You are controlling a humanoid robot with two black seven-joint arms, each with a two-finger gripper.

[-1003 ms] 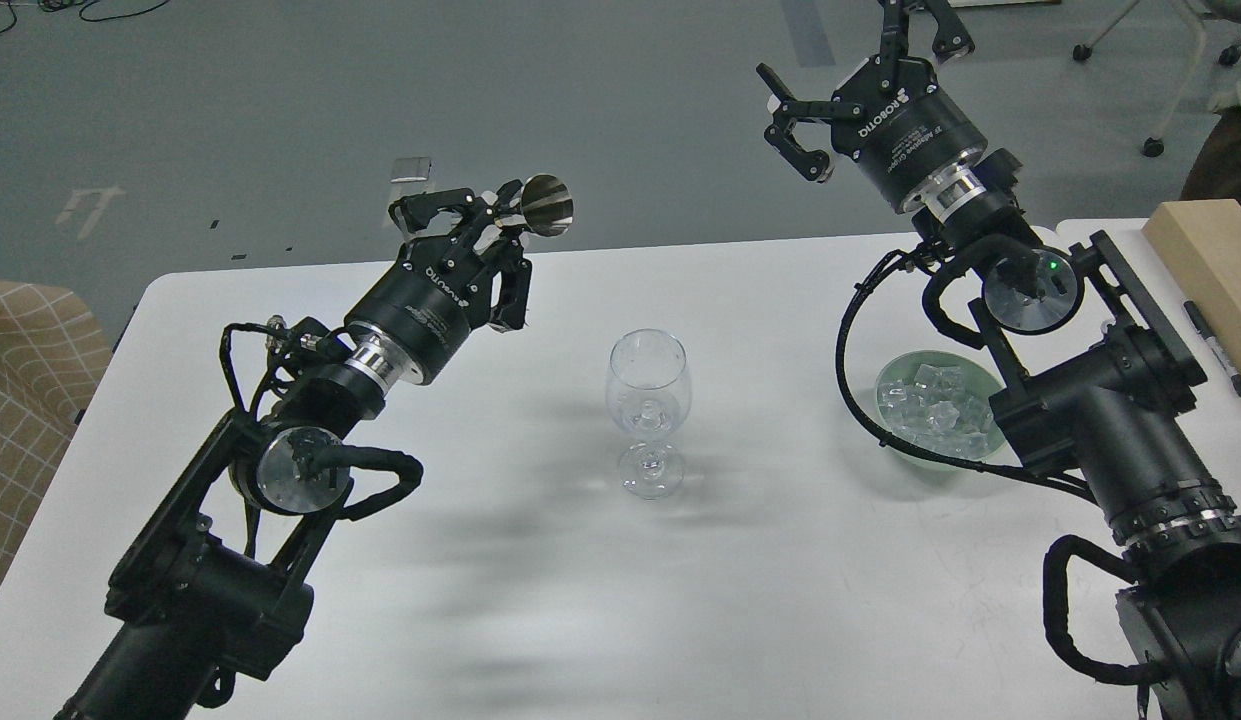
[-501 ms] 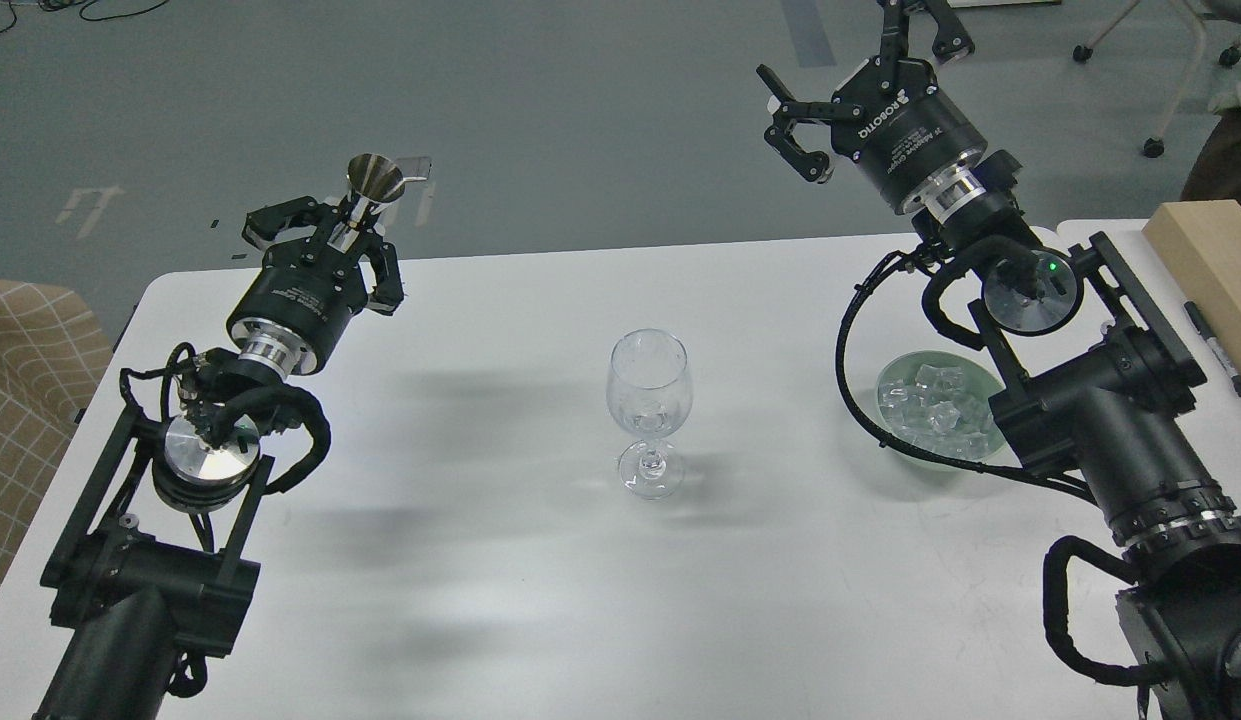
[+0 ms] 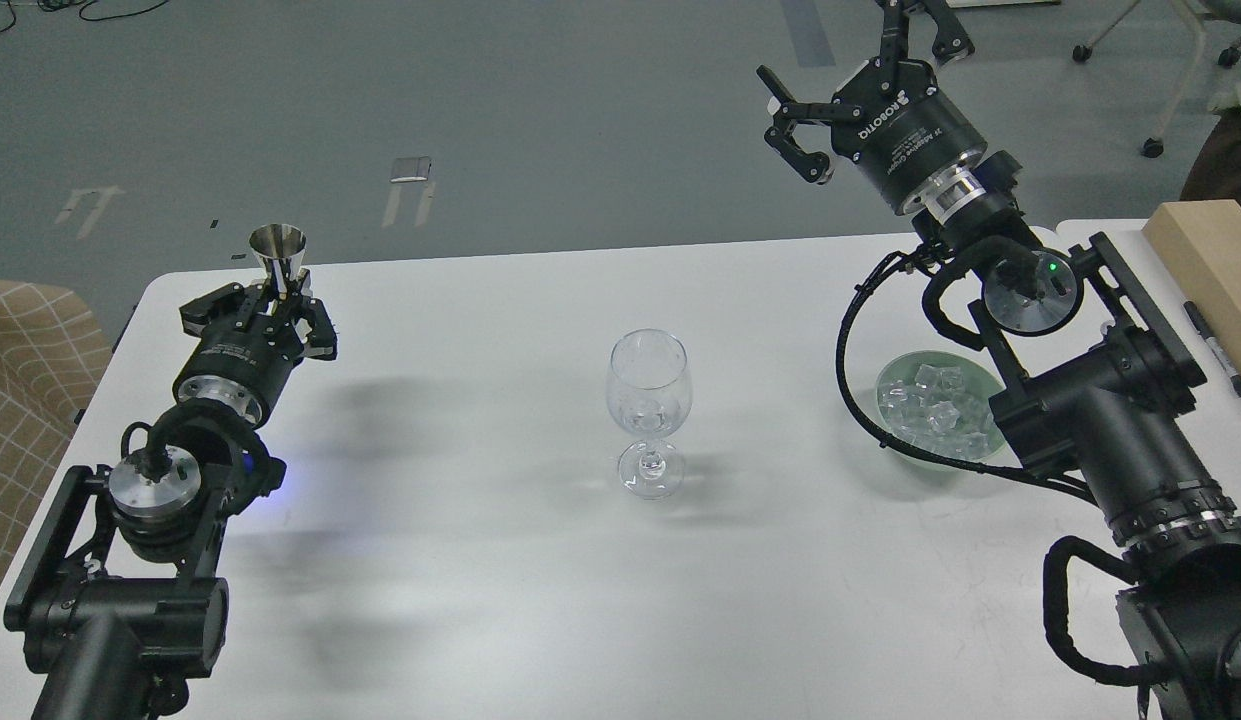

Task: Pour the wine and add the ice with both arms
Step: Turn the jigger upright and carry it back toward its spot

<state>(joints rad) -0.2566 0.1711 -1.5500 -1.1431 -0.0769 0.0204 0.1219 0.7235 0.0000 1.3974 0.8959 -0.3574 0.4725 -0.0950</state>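
left hand (image 3: pixel 270 300) grips a steel jigger (image 3: pixel 278 255) upright, far left of worktop (image 3: pixel 480 560). right hand (image 3: pixel 845 85) wide, empty, high over far edge. glass (image 3: pixel 648 400) centre; ice (image 3: pixel 930 405) in bowl (image 3: pixel 895 432) under right arm. risk: arm cable snags bowl; dropped cube tips glass.

A wine glass (image 3: pixel 648 412) stands mid-tabletop (image 3: pixel 500 560). Right of it sits a bowl (image 3: pixel 895 440) holding ice (image 3: pixel 930 405). Far left, a metal cup (image 3: pixel 278 250) is held upright in the left gripper.
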